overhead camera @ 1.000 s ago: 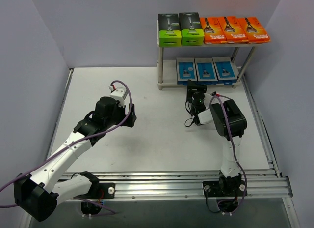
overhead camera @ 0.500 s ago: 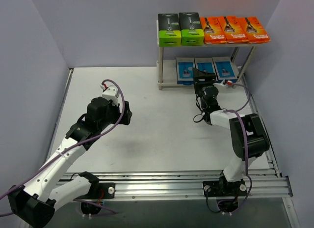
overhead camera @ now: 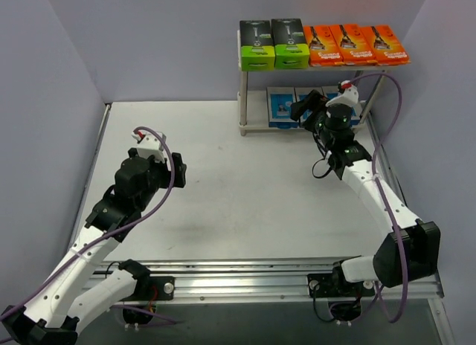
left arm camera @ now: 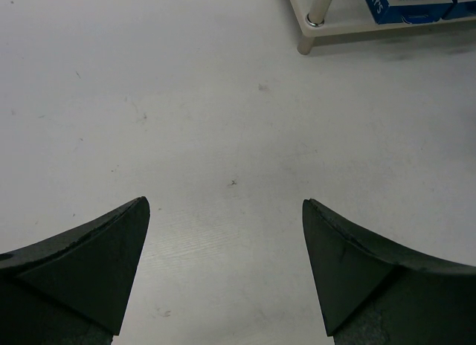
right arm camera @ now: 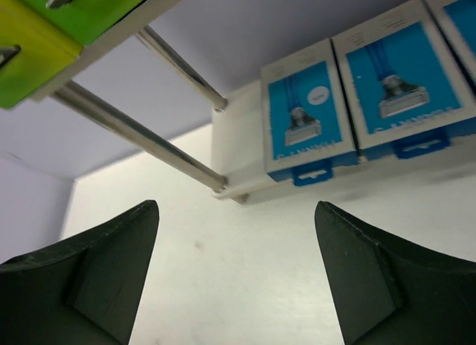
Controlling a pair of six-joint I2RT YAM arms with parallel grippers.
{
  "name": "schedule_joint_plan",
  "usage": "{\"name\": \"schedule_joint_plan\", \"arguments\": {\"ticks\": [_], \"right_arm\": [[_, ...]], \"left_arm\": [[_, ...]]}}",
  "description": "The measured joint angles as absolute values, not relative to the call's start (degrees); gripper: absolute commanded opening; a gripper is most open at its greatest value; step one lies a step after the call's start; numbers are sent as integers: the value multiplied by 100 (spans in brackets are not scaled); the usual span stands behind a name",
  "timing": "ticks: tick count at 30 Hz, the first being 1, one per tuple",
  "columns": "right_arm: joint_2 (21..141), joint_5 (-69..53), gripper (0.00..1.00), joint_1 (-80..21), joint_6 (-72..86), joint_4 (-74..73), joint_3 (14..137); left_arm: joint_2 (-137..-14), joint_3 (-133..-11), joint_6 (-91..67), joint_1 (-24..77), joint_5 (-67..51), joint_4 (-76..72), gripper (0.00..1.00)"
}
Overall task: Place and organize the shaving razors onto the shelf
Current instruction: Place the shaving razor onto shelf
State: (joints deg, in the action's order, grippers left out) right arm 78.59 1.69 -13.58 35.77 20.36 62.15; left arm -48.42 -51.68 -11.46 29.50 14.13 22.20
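**Right arm reaches the shelf, left arm draws back**

The right gripper, lower down in front of the shelf a second ago, now hangs at the front edge of the shelf, at its lower board. It is partly over the blue razor packs, with its jaws spread wider and empty. The left gripper has drifted toward the tabletop's left edge, jaws wide and holding nothing. The orange packs and black-and-green packs sit unmoved on the top board.

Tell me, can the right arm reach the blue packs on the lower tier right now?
Probably yes. The right fingers are open and face the blue packs, nothing lies between them, and the shelf is open at the front.
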Motion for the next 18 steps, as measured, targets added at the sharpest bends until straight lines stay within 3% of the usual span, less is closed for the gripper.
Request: {"name": "schedule_joint_plan", "arguments": {"ticks": [6, 11, 18], "right_arm": [[7098, 617, 90, -1549, 2198, 392, 6525], [5787, 1179, 100, -1721, 1337, -154, 5953], [4348, 1612, 100, -1723, 1146, -416, 5131]], "left_arm": [[-4611, -5004, -1085, 2952, 1712, 2027, 93], [-4584, -4952, -1033, 3055, 1872, 1962, 93], [-4484, -4853, -926, 3594, 2388, 1903, 93]]}}
